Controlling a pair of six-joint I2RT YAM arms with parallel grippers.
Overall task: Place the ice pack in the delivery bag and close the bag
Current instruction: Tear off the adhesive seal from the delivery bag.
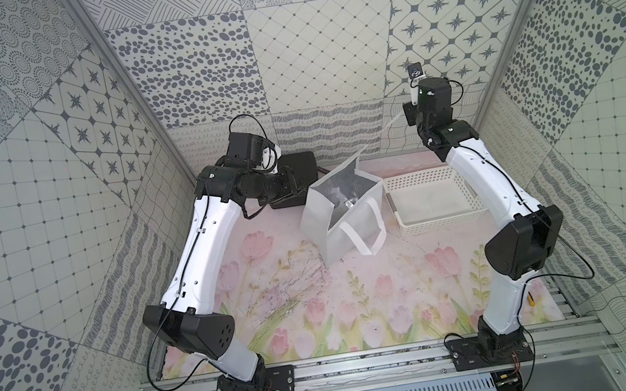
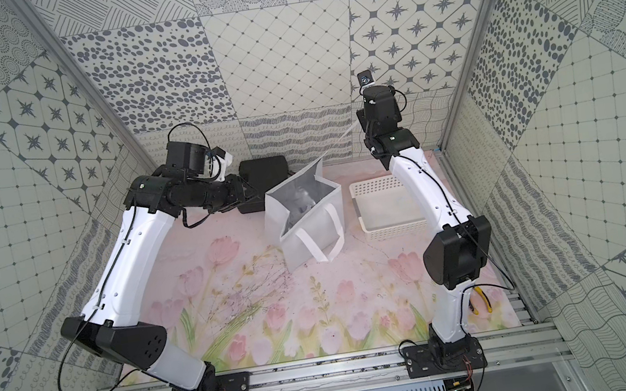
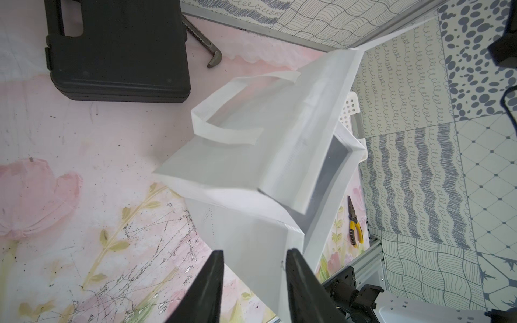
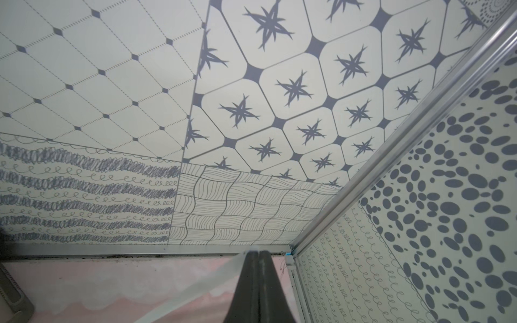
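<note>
The white delivery bag point(image 1: 342, 217) point(image 2: 307, 222) stands open at mid-table, its silver lining showing. A pale crumpled shape point(image 1: 347, 201) lies inside it; I cannot tell whether it is the ice pack. My right gripper point(image 4: 258, 251) point(image 1: 409, 110) is shut on the tip of the bag's flap point(image 3: 372, 47). It holds the flap stretched up toward the back right corner. My left gripper point(image 3: 254, 251) hovers just left of the bag near the black case, open with nothing between its fingers. The bag's white side wall point(image 3: 246, 235) lies beyond them.
A black hard case point(image 1: 298, 165) point(image 3: 117, 47) lies behind the left gripper, with a metal tool point(image 3: 208, 54) beside it. A white perforated basket point(image 1: 433, 220) sits right of the bag. Yellow-handled pliers point(image 2: 480, 299) point(image 3: 354, 228) lie by the right wall.
</note>
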